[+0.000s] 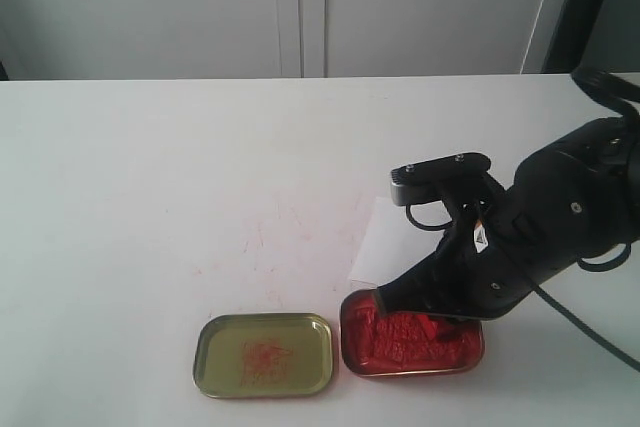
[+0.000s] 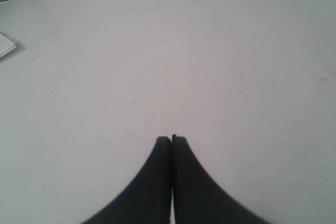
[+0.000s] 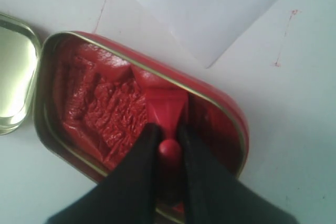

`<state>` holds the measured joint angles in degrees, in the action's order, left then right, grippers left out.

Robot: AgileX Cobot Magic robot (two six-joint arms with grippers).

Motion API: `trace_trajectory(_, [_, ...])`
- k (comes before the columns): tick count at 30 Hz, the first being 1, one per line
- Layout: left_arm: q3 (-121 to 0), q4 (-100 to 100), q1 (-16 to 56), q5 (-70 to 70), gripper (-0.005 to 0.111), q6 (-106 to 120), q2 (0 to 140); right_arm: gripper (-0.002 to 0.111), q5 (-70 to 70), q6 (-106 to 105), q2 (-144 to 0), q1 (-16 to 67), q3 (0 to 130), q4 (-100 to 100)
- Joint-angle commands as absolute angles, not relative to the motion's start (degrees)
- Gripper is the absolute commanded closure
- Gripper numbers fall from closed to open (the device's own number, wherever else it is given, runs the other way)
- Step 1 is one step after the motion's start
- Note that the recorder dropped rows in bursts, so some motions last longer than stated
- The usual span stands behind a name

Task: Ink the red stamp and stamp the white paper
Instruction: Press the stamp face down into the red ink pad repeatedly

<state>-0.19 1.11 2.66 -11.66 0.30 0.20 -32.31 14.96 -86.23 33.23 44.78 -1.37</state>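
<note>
Currently, exterior: right gripper (image 1: 395, 305) is lowered into the ink tin (image 1: 420, 370); white paper (image 1: 378, 247) is laid just behind the tin. Left wrist: left gripper (image 2: 171, 139) is pressed closed, nothing held. Right wrist: red stamp (image 3: 167, 111) is clamped by its knob, base inside the tin.

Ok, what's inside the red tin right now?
Red ink paste, and the red stamp held by the right gripper, its base in the paste. The base's underside is covered, so its inking can't be seen.
</note>
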Motion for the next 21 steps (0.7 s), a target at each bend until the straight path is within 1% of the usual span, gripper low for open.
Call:
trace_trajectory(1, [0.0,1.0,2.5,-11.6,0.107,0.5,0.0,0.108,-32.0,15.3,-85.4,33.3,44.7,-1.5])
trace_trajectory(21, [0.0,1.0,2.5,-11.6,0.107,0.5,0.0,0.108,-32.0,15.3,-85.8,33.3,44.6,-1.5])
